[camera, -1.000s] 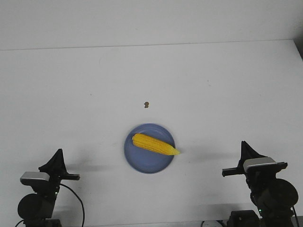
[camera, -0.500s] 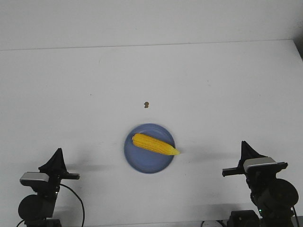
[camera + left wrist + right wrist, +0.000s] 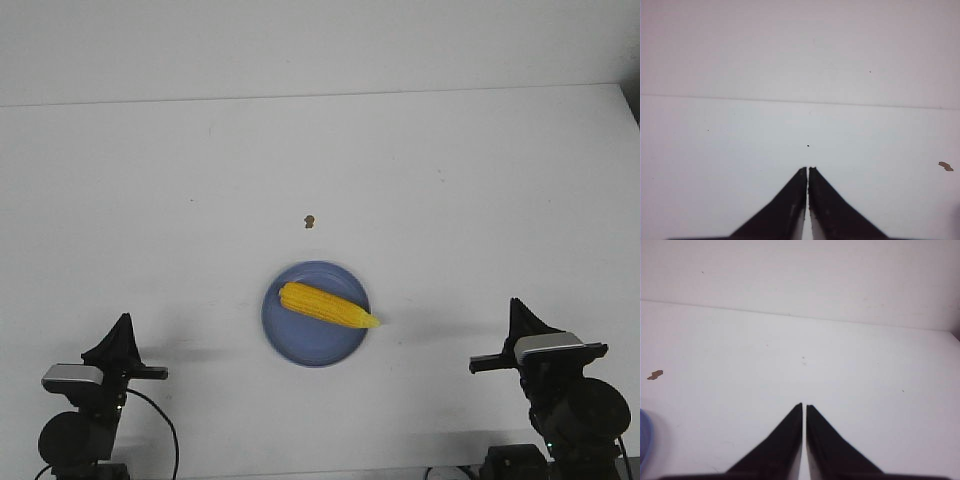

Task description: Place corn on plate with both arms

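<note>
Both arms sit parked at the near corners of the white counter (image 3: 150,180), left hand (image 3: 121,322) and right hand (image 3: 515,305) each pinched closed on nothing and pointing forward, while between them the corn (image 3: 328,305) lies diagonally on the blue plate (image 3: 300,345), no readable writing anywhere.

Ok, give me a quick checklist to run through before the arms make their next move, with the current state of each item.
1. Bright yellow corn cob lying on the round periwinkle-blue plate: ok.
2. Corn fully inside the rim: not ok, its pointed tip pokes past the right edge.
3. Left gripper shut and holding nothing: ok.
4. Right gripper shut and holding nothing: ok.
5. Both grippers apart from the plate: ok.
6. Small brown speck lying beyond the plate, apart from it: ok.
</note>
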